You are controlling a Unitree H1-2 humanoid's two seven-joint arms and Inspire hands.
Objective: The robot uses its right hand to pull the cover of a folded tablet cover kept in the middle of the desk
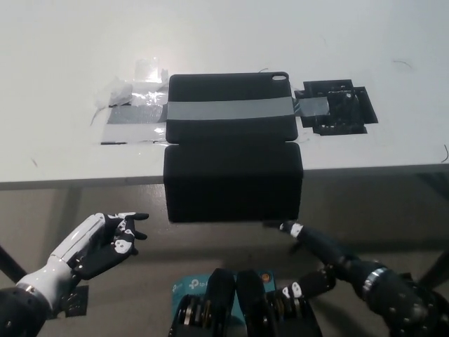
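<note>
The black right hand (319, 263) reaches up from the near right, its forearm angling in from the corner and one finger stretched toward the far left, the others curled below. The white left hand (112, 242) rests at the near left, empty, fingers loosely apart.

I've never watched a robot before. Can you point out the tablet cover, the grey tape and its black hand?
Tablet cover (233, 182), head view, on the hanging flap.
Grey tape (230, 110), head view, mid-strip.
Right hand (316, 263), head view, its middle.
</note>
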